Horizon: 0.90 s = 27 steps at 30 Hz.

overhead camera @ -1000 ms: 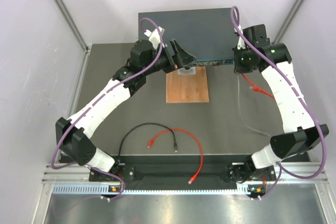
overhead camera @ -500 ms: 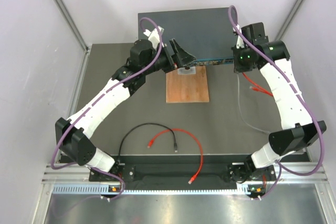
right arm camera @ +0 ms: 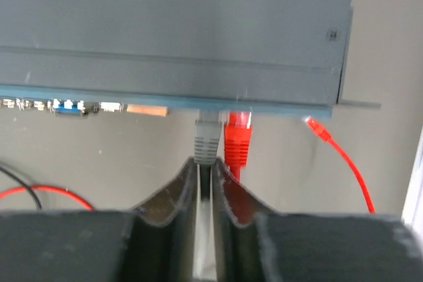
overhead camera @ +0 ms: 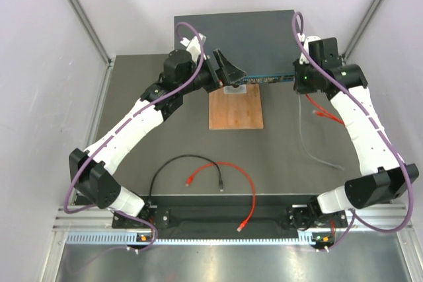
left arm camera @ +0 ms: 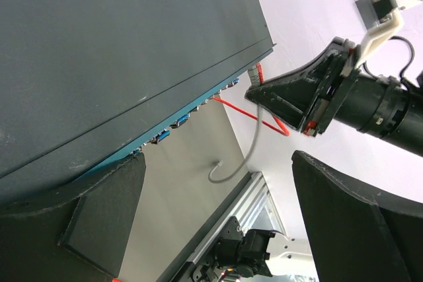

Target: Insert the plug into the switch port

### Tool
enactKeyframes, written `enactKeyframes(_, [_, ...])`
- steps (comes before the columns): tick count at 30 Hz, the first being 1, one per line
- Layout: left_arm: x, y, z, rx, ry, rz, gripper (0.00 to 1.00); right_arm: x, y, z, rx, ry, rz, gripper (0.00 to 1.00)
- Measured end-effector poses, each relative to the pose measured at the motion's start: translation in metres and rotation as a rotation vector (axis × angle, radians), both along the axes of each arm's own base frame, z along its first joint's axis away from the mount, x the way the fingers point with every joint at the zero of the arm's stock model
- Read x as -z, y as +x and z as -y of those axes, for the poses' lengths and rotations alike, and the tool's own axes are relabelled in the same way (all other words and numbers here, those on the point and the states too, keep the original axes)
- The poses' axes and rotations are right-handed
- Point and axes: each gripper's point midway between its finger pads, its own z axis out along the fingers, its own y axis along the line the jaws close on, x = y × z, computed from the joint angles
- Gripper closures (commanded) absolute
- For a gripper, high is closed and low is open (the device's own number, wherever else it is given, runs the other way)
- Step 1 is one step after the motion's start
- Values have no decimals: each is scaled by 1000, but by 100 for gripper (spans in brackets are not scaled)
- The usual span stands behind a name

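**Grey plug at the switch's front, right fingers pinched behind it**

The switch (overhead camera: 234, 41) sits at the far end of the table (overhead camera: 165, 130), its flat dark top facing up and its thin teal front face (right arm camera: 165, 102) turned toward the arms. A brown wooden board (overhead camera: 236, 109) lies just in front of it, near the middle.

At the far right end of that face, the grey plug (right arm camera: 207, 138) stands nose-first against a port. A red plug (right arm camera: 238, 138) sits touching it on the right in the right wrist view. I cannot tell how deep the grey plug sits in the port.

The right gripper (right arm camera: 207, 179) has its 2 fingers drawn almost together. Only a thin slit remains, filled by the grey cable (right arm camera: 204, 229) just behind the plug, and the fingertips reach the plug's rear end. From there the grey cable trails back across the table.

The left gripper (left arm camera: 218, 216) hovers over the switch's front edge above the board's far end. Its 2 fingers are spread wide with nothing between them.

A loose red connector (right arm camera: 317, 129) lies on the table just right of the switch. Near the arm bases, 1 black cable (overhead camera: 173, 162) and 1 red cable (overhead camera: 241, 175) lie curled together.
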Motion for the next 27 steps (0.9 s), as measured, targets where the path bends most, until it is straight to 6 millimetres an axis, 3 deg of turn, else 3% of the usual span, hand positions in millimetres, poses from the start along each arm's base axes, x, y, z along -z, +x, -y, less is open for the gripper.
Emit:
enactKeyframes(1, [0,0,0,0,0,-3,1,-3,4,-1,-2,7,32,78])
enactKeyframes(4, [0,0,0,-4,-2,-4,1,-4,4,-4,-16,30,68,73])
enactKeyframes(27, [0,0,-1,-16,-6,-14,1,-9,-1,-3,-29,67,141,74])
